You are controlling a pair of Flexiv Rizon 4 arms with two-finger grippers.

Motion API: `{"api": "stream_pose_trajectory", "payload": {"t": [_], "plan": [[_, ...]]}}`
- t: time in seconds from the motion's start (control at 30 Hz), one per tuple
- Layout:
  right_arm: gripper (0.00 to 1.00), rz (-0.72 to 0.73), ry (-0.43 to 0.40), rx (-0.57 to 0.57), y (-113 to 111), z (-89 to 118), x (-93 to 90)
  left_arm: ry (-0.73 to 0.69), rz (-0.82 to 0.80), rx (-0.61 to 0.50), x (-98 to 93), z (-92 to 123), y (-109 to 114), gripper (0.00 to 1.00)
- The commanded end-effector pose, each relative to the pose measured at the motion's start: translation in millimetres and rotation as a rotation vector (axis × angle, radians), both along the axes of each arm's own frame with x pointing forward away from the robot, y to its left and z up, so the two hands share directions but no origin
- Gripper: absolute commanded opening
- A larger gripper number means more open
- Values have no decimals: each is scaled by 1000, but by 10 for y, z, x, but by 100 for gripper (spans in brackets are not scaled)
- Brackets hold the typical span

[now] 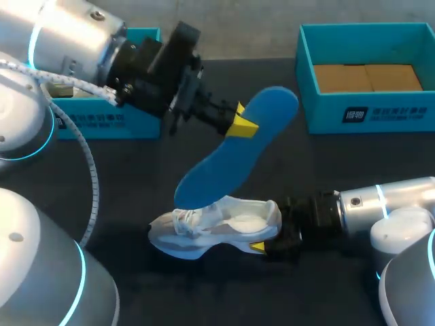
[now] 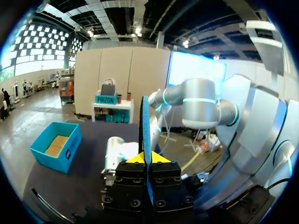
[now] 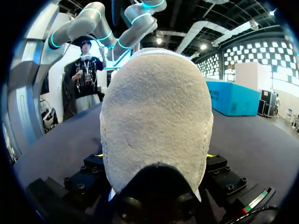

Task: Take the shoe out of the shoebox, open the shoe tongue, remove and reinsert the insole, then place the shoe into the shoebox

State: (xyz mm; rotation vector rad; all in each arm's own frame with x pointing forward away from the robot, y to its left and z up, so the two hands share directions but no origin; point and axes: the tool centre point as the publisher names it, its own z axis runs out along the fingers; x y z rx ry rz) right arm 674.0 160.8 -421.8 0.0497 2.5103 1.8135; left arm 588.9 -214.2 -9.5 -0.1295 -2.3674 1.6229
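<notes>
The left gripper (image 1: pixel 241 124) pinches the blue insole (image 1: pixel 231 159), tilted above the shoe (image 1: pixel 217 227); the right gripper (image 1: pixel 268 238) clamps the shoe's heel from 3 o'clock on the table (image 1: pixel 136 170); the shoebox (image 1: pixel 367 112) sits open at 1 o'clock.

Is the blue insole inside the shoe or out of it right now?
Out: the left hand holds the blue insole tilted above the white shoe; whether its lower end touches, cannot tell.
</notes>
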Motion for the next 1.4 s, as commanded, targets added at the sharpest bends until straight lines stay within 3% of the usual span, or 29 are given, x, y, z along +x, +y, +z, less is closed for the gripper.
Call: {"api": "stream_pose_trajectory", "payload": {"t": [0.03, 0.33, 0.4, 0.47, 0.93, 1.03, 1.23, 1.4], "plan": [[0, -2, 0, -3, 9, 4, -12, 31, -4, -91, -13, 163, 107, 0], [0, -2, 0, -3, 9, 4, -12, 109, 89, -246, -101, 459, 16, 0], [0, -2, 0, -3, 9, 4, -12, 179, 107, -264, -118, 506, 26, 0], [0, -2, 0, -3, 9, 4, -12, 280, 147, -260, -104, 556, 94, 0], [0, -2, 0, -3, 9, 4, -12, 280, 147, -260, -104, 556, 94, 0], [0, -2, 0, -3, 9, 4, -12, 370, 164, -259, -48, 504, 103, 0], [0, -2, 0, -3, 9, 4, -12, 537, 154, -264, 88, 671, 222, 0], [0, -2, 0, -3, 9, 4, -12, 585, 144, -265, 17, 717, 352, 0]]}}
